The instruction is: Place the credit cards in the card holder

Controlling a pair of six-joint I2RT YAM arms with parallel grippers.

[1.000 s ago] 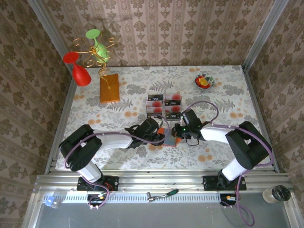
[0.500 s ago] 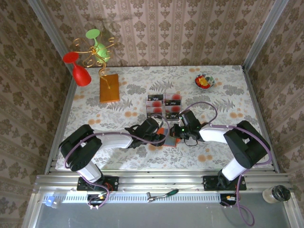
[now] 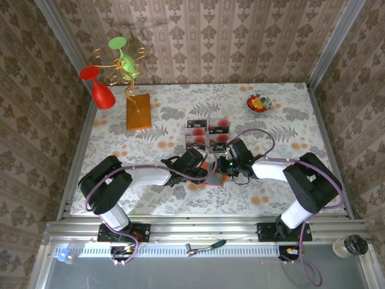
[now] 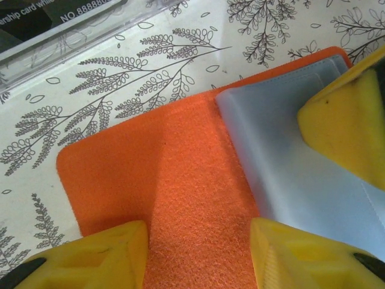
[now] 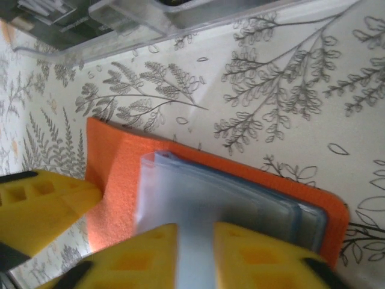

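Right wrist: card holder [image 5: 114, 168] open on table [image 5: 271, 90], grey-blue sleeves [image 5: 240, 195] inside.

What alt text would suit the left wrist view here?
An orange felt-like folding card holder lies open on a leaf-patterned tablecloth, its grey-blue sleeves on the right. The left hand, yellow fingers apart, is over the orange flap; another yellow finger overlaps the sleeves.
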